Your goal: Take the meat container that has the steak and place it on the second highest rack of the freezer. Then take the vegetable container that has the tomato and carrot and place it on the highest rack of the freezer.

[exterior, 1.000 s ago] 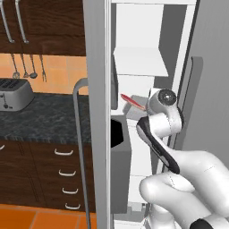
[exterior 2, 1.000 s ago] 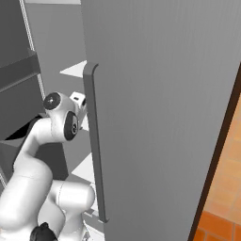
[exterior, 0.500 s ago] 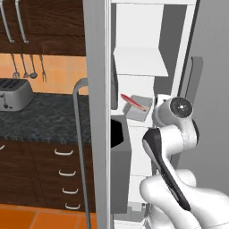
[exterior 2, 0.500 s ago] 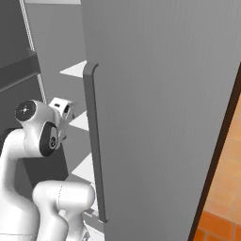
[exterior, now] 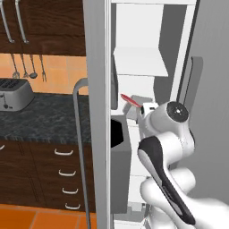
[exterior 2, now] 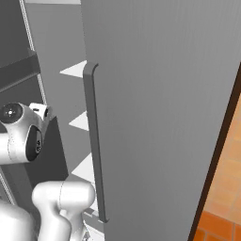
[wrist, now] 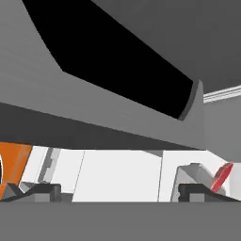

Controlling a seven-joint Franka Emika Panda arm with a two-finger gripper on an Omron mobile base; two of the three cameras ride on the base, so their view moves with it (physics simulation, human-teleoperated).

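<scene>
You're looking at the steak (exterior: 130,99), a thin red slab tilted in a pale meat container (exterior: 139,105) on a shelf inside the freezer (exterior: 141,62), approx. mid-height in the left base view. In the hand view it shows as a red sliver at lower right. Your gripper (wrist: 120,190) is released, jaws spread wide w/ nothing between them, tips apart from the tub. A grey door bin (exterior: 120,147) sits just left of the arm. Beyond: dark counter (exterior: 40,116), toaster (exterior: 14,93).
</scene>
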